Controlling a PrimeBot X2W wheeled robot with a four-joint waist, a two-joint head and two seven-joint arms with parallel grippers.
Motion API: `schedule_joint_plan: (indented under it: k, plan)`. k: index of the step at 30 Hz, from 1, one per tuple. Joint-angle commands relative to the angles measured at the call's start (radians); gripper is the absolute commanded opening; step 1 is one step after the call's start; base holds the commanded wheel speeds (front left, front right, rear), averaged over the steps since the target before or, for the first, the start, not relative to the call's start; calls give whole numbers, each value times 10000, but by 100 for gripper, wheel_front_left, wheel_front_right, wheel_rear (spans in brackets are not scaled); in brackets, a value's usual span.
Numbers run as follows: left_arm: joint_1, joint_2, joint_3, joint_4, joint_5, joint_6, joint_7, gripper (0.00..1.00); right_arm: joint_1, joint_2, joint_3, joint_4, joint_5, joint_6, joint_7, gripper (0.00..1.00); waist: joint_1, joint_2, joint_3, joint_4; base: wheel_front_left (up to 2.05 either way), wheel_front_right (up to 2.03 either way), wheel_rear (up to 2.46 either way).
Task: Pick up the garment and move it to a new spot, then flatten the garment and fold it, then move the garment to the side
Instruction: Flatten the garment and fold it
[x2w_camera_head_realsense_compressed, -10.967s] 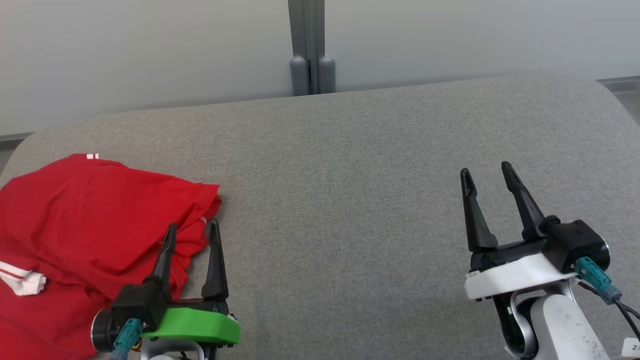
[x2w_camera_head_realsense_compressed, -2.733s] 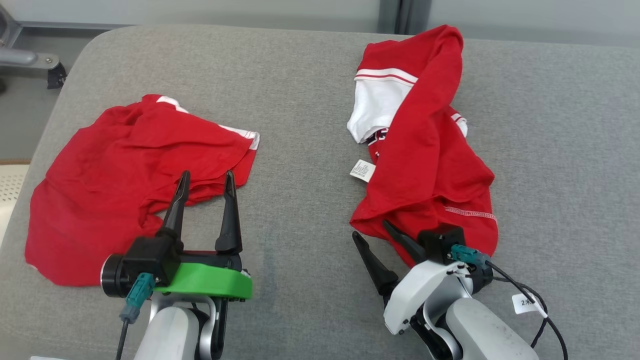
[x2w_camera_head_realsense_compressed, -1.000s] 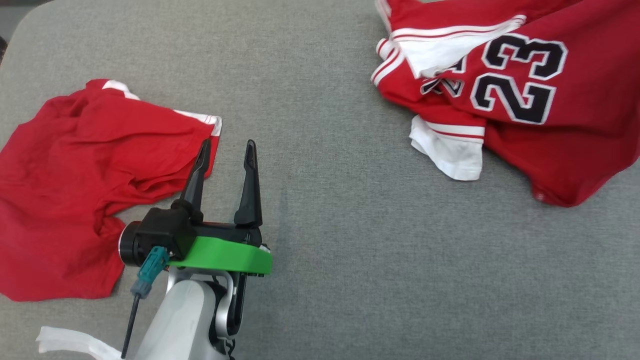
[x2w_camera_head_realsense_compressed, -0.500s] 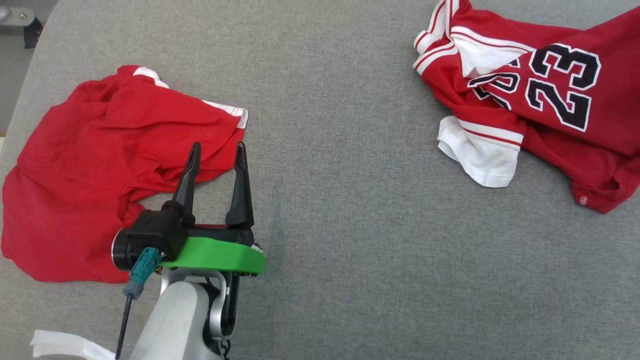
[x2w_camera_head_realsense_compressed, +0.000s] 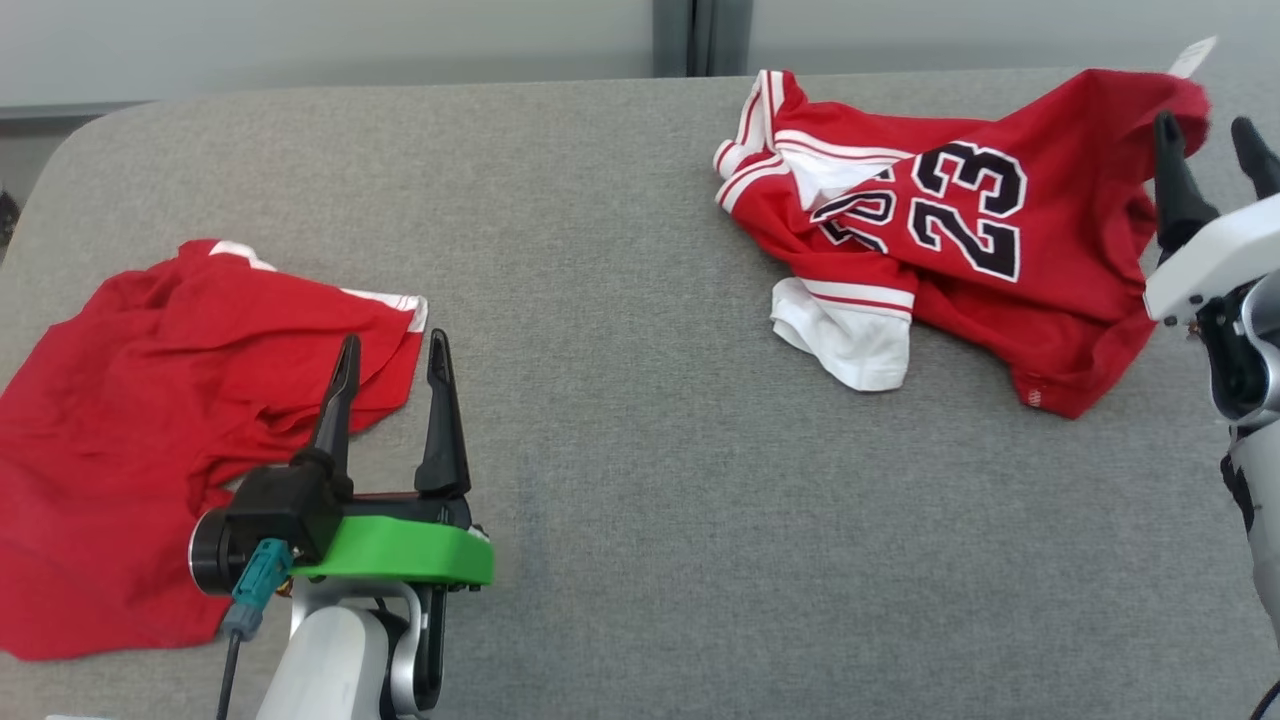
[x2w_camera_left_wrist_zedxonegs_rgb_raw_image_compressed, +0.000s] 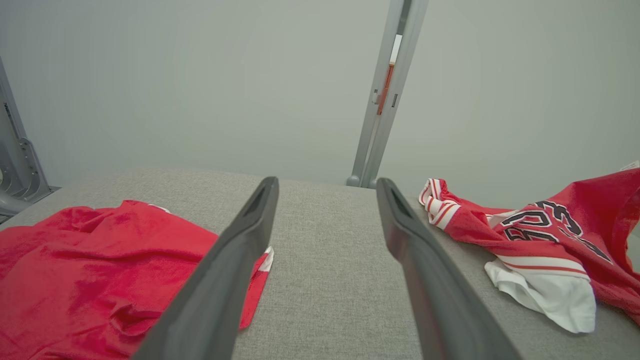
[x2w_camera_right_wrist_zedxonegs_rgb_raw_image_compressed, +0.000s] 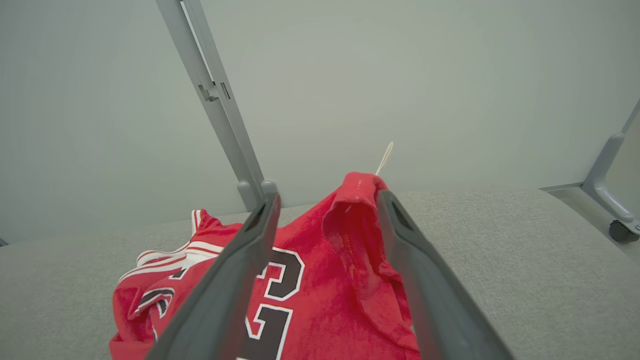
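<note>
Two garments: we see a numbered jersey (x2w_camera_head_realsense_compressed: 1070, 290) and a plain red garment (x2w_camera_head_realsense_compressed: 150, 430), both on the grey bench (x2w_camera_head_realsense_compressed: 640, 450) and well apart from each other.
Numbered jersey: it lies crumpled at the far right of the bench, near the back edge. The black "23" faces up, and a white flap (x2w_camera_head_realsense_compressed: 850, 345) with red-striped trim spills toward us.
Jersey corner: at its right end we see a fold standing up off the bench, with a white tag (x2w_camera_head_realsense_compressed: 1195, 55) poking out at its top.
Right fingers (x2w_camera_head_realsense_compressed: 1178, 190): they are spread wide and point at the raised fold. In the right wrist view the fold rises between them without being pinched. Its right side lies close against one finger, and we cannot tell whether it touches.
Plain red garment: it lies rumpled at the near left of the bench, with white trim along its far right corner.
Left fingers (x2w_camera_head_realsense_compressed: 441, 420): they are spread with nothing between them, above the bench at the plain garment's right edge. One finger overlaps the cloth in the head view, and we cannot tell whether it touches.
Left mount: a green plate (x2w_camera_head_realsense_compressed: 400, 550) sits beneath the fingers, with a teal connector (x2w_camera_head_realsense_compressed: 255, 585) at its side.
Behind: we see a pale wall (x2w_camera_head_realsense_compressed: 300, 40) and a grey upright post (x2w_camera_head_realsense_compressed: 700, 35) past the bench's back edge.
</note>
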Motion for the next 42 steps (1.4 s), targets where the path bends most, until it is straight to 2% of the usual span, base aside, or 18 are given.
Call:
schedule_joint_plan:
  k: [1,5,10,13,19,24,32,37,42]
  plan:
    - [183,32,58,-17,49,-55,-5,100,365,15,50,-236,40,1,121,100,0,0,-405,-457,0,0,0]
    - [311,31,165,-17,136,-103,-5,100,1136,8,-35,-912,132,1,584,100,0,0,-486,-643,0,0,0]
    - [323,32,282,-36,204,-177,-5,100,2096,263,13,-2196,338,2,474,100,0,0,-549,-741,0,0,0]
    - [370,31,342,-104,183,-181,-5,100,2746,548,-9,-3042,442,1,59,100,0,0,-603,-750,0,0,0]
    - [540,31,319,-252,168,-245,-5,100,4273,1759,92,-4153,795,2,-1085,100,0,0,-665,-677,0,0,0]
    - [582,32,278,-235,182,-236,-5,100,4897,1962,803,-4308,481,2,-1855,100,0,0,-493,-462,0,0,0]
    - [248,29,29,-184,117,-296,-5,100,4083,1253,2638,-4147,-555,1,-1718,100,0,0,-28,222,0,0,0]
    - [-11,32,-368,-176,-167,-157,-5,100,3249,716,3970,-3108,-841,-2,-1178,100,0,0,392,977,0,0,0]
    - [-119,31,-659,-143,-339,-57,-5,100,2438,284,4634,-1614,-788,-4,-921,100,0,0,698,1718,0,0,0]
